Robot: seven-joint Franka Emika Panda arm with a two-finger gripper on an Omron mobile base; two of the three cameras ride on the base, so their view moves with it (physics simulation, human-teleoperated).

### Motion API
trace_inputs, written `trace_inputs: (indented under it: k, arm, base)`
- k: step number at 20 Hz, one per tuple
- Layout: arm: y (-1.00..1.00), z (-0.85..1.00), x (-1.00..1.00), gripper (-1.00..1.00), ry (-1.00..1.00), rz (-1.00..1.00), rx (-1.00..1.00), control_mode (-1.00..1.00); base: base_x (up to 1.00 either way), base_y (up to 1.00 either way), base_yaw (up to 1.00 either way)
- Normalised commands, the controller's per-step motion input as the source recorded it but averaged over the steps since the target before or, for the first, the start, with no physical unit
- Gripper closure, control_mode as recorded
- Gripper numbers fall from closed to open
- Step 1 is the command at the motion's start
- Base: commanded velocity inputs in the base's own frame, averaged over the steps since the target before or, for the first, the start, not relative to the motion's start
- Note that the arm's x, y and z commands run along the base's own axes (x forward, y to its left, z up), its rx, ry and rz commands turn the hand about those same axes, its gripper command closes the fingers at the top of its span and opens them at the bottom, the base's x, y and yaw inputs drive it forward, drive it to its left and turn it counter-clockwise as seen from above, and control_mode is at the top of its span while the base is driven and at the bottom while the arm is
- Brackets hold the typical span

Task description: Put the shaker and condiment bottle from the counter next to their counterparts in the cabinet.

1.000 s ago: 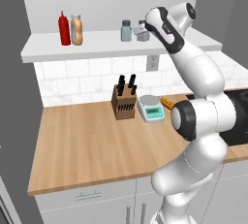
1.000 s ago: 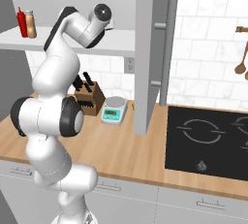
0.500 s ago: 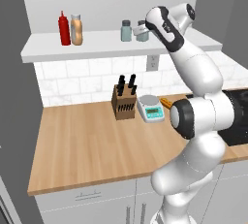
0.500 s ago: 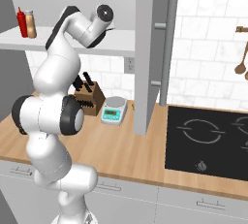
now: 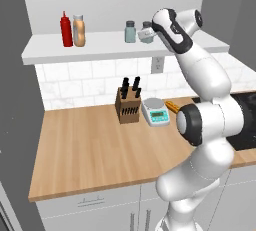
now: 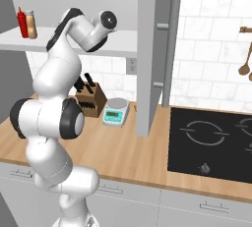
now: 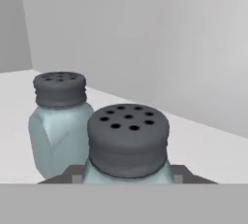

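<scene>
Left base view: end effector (image 5: 145, 34) at cabinet (image 5: 100, 51) shelf, just right of pale shaker (image 5: 130, 31); condiment bottle (image 5: 78, 30) already beside red squeeze bottle (image 5: 66, 29), far left of pale shaker.

Right base view: arm reaches up over knife block (image 6: 89, 99), counter (image 6: 123, 152) below.

Hand view: jaws clamped on shaker (image 7: 128, 141), pale shaker (image 7: 58, 121) just beside. Risk: early release or sideways nudge topples either.
</scene>
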Motion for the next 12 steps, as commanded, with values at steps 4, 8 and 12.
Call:
trace_inputs:
  k: [4,8,12]
  arm:
    - [0.00,0.00,0.00,-1.00,0.04,0.00,0.01,-1.00]
    - [0.00,0.01,0.00,-1.00,0.08,0.00,0.03,-1.00]
    - [0.00,0.04,-0.08,-1.00,0.11,0.00,0.03,-1.00]
  base:
    - [0.00,0.00,0.00]
    - [0.00,0.00,0.00]
    - [0.00,0.00,0.00]
